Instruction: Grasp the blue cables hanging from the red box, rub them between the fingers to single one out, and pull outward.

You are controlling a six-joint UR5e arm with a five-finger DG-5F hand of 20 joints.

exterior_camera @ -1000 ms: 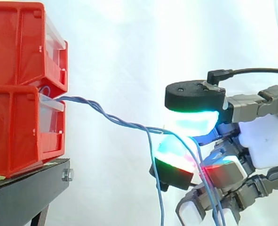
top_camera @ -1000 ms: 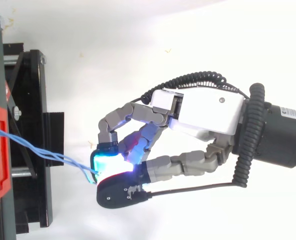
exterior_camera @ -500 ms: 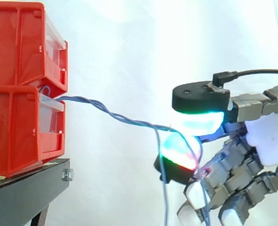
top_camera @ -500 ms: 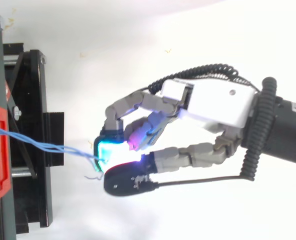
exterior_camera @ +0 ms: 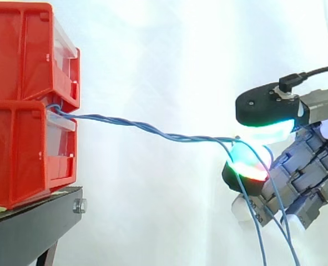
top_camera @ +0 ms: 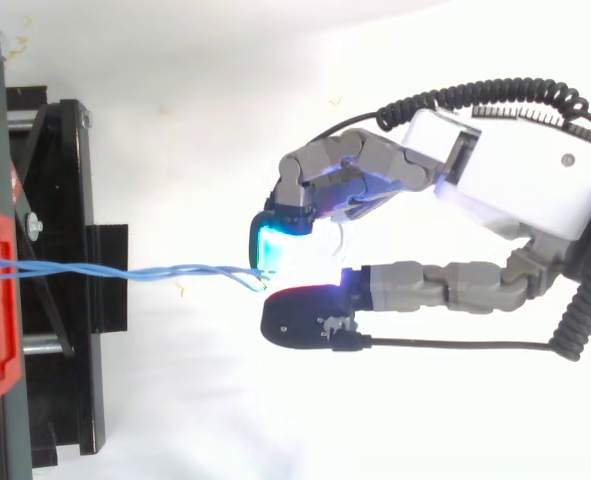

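Two red boxes are stacked at the left on a black stand; the lower red box (exterior_camera: 25,155) has twisted blue cables (exterior_camera: 152,130) coming out of its front. The cables stretch nearly level to the right, and show as blue cables (top_camera: 155,271) in the top view. My hand (top_camera: 515,190) pinches them between a glowing thumb pad and a fingertip (exterior_camera: 251,162). Below the pinch, loose cable ends hang down past the fingers. The hand (exterior_camera: 302,166) is well to the right of the boxes.
The black stand (exterior_camera: 30,221) carries the boxes at the left, with its frame (top_camera: 45,280) in the top view. A white curtain is behind everything. Open space lies between the boxes and my hand.
My hand has moved right, away from the boxes, with the cables still pinched. The cables have gone from a sagging slope to a nearly straight, taut line.
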